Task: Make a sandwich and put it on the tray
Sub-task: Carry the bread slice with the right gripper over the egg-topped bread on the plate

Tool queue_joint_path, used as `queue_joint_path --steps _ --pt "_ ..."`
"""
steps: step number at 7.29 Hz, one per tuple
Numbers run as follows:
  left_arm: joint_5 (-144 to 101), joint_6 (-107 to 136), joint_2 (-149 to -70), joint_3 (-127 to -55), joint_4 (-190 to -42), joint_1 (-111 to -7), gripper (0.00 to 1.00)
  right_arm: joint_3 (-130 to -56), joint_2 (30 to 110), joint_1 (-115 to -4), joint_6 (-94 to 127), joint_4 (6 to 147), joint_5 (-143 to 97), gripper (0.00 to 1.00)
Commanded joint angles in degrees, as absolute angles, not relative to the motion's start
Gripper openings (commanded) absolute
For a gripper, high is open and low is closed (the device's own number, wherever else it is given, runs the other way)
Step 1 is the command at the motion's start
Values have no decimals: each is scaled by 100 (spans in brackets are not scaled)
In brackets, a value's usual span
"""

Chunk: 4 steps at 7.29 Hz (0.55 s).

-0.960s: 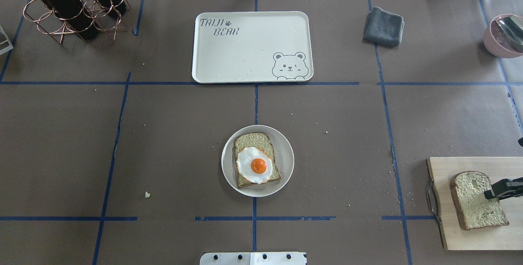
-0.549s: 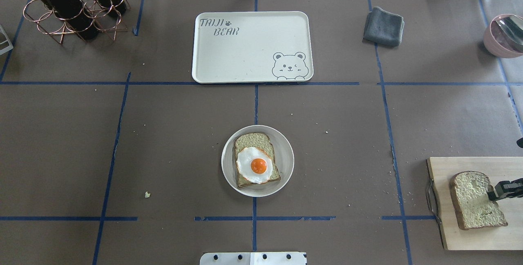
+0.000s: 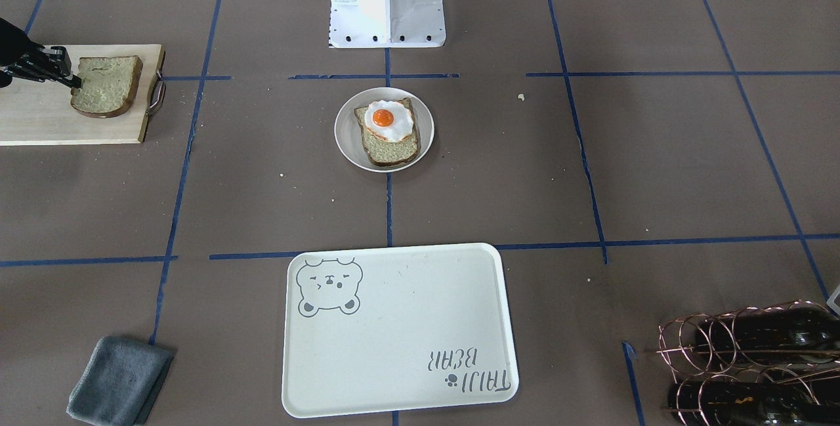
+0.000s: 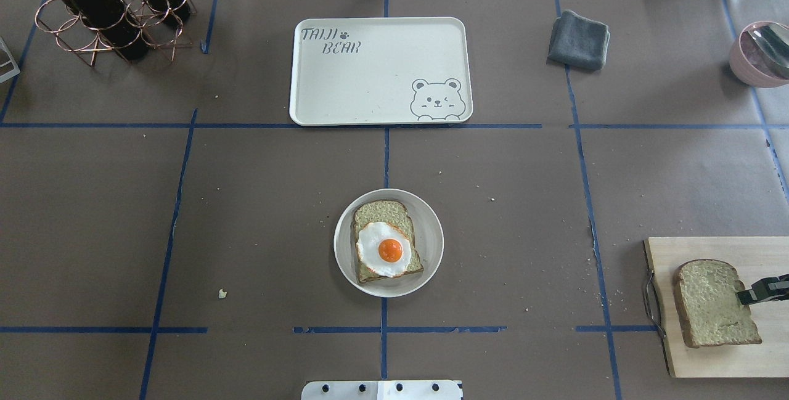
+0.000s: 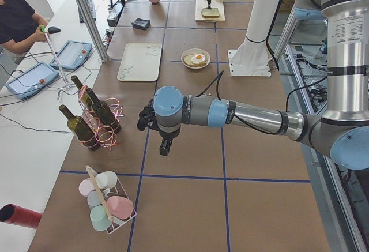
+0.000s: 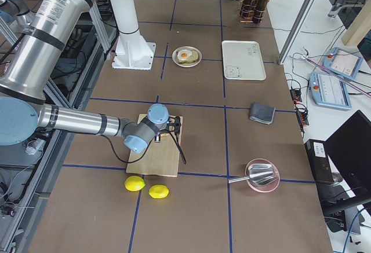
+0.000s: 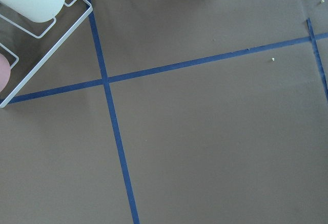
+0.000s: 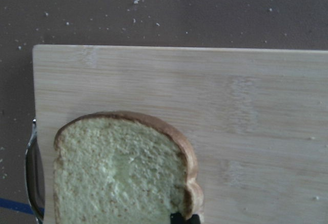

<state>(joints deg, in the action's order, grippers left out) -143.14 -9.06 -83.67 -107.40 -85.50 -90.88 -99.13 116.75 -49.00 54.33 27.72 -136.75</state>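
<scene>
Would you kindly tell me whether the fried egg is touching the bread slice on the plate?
Touching. The overhead view shows the fried egg lying directly on the bread slice, covering much of it, on the plate.

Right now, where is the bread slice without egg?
In the overhead view's lower right, the plain slice lies on the wooden board, with the right gripper at its right edge.

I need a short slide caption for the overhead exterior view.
Fried egg on bread on a plate, tray beyond; right hand at the second slice on the wooden board.
</scene>
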Motion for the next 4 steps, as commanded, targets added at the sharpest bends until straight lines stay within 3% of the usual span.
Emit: queue_joint_path --steps 1,4 --pt "-14317 -897 -8367 -10767 -8552 -9097 100 -9958 11725 -5306 5440 2243 -14209 0" --pt "-14317 -897 -8358 -10767 -8543 -9097 100 -10256 11043 -5581 6437 2136 -14739 0"
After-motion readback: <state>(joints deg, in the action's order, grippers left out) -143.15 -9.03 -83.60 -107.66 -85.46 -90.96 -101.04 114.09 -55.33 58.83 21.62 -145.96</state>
